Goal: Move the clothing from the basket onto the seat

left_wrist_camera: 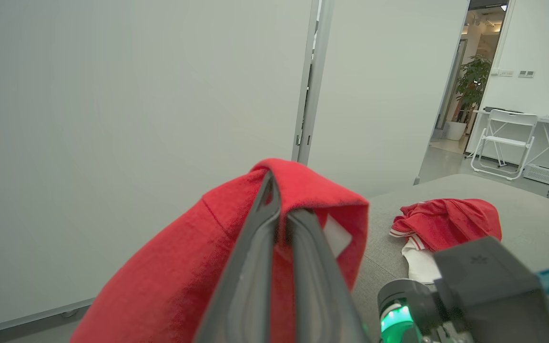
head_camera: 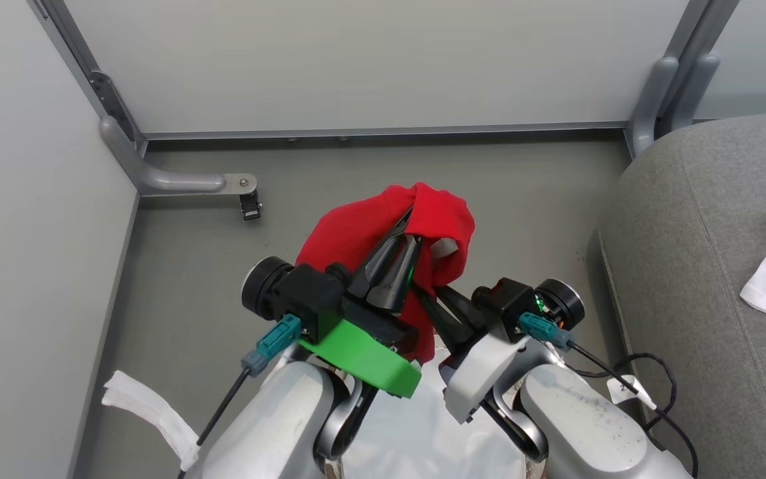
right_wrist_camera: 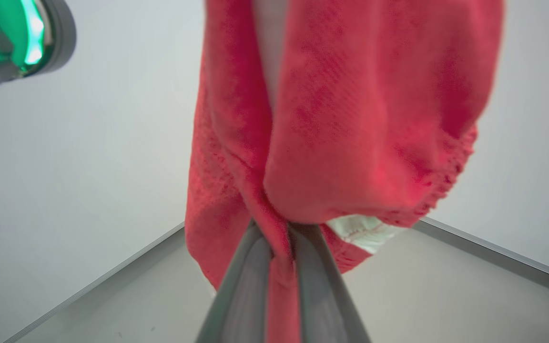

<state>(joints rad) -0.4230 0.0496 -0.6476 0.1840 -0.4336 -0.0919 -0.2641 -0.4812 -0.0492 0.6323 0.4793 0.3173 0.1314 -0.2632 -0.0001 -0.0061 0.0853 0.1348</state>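
A: Where's the red garment?
B: Aloft, left jaws and right jaws each pinching it; seat lies rightward.
A: Risk?
B: The right pinch looks thin, so the cloth might slip onto the floor.

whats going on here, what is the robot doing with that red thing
The robot is holding a red garment up in the air with both claws, above the grey floor. The left claw is shut on a fold near the top of it, and the right claw pinches the cloth lower down. The grey seat is off to the robot's right, and a second red and white garment lies on it. The held one has not reached the seat yet.
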